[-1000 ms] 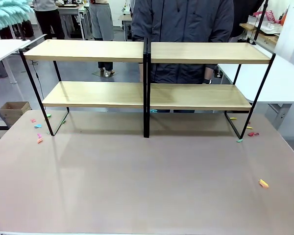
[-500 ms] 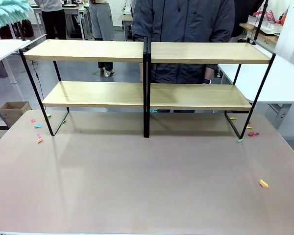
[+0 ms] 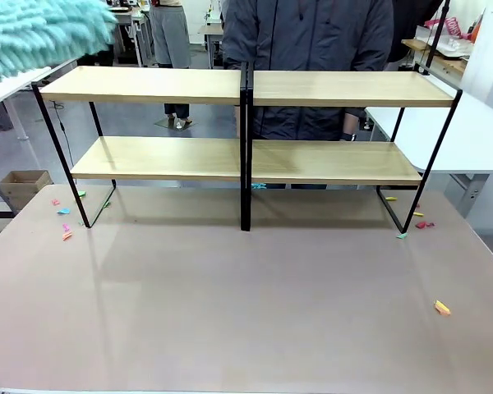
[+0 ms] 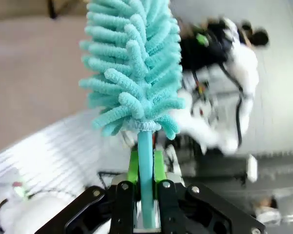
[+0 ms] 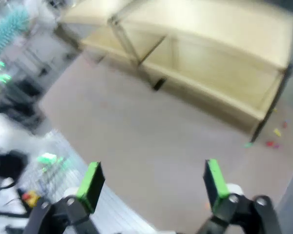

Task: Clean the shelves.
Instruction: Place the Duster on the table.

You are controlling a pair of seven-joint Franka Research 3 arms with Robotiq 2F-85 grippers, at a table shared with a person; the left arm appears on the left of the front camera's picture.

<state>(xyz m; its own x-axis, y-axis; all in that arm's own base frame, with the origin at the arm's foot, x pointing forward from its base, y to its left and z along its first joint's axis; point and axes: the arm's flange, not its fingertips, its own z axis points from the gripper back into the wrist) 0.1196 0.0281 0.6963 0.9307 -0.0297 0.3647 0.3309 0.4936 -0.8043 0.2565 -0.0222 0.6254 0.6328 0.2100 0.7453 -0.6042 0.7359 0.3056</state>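
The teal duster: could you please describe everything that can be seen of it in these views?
The duster has a fluffy head of soft teal chenille-like fingers, looking like microfibre, on a slim teal handle. In the left wrist view the left gripper holds the handle between its green pads, jaws shut on it, the head pointing away from the wrist. In the front view the blurred head hangs in the upper left corner, above and beyond the left end of the shelves, apparently touching nothing there.
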